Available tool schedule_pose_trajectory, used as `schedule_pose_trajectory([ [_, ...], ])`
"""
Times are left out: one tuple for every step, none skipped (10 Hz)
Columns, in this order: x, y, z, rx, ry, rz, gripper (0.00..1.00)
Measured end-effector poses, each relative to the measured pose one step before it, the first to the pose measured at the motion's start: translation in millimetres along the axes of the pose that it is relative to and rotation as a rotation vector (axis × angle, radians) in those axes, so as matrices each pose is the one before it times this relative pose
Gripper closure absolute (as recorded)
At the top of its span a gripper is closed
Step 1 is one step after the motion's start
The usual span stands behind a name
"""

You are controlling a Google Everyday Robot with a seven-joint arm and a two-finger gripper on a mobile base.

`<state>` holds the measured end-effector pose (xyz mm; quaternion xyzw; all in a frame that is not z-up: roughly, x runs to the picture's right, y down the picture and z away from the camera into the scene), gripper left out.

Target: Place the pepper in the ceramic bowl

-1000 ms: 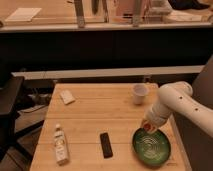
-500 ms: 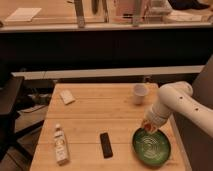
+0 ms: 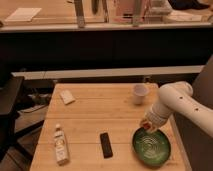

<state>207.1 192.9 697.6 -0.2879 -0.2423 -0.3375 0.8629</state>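
No movement since before: claw (image 3: 148,125) at ceramic bowl (image 3: 151,147) rim.

Sitting on the wooden surface (image 3: 100,117) are one green bowl (image 3: 152,146), one white cup (image 3: 140,93), one small bottle (image 3: 60,143), one dark flat remote-like bar (image 3: 105,144) and one pale packet (image 3: 67,97). One hand (image 3: 148,125) is hanging at the bowl's far rim, with one orange-red pepper (image 3: 146,126) showing there.

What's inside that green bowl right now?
The bowl shows only its pale swirl lines. The hand sits at its back rim with the orange pepper; the rim just beneath the hand is covered.
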Motion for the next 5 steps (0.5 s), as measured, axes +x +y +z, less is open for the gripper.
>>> schedule_pose_trajectory([
  [-0.05, 0.06, -0.06, -0.00010, -0.00011, -0.00075, 0.66],
  [-0.30, 0.07, -0.57, -0.00018, 0.00042, -0.00242, 0.71],
  [-0.15, -0.03, -0.12, -0.00001, -0.00019, -0.00114, 0.70],
  [-0.04, 0.18, -0.02, -0.00038, -0.00016, -0.00088, 0.66],
  [-0.25, 0.10, 0.07, -0.00052, -0.00059, -0.00164, 0.62],
])
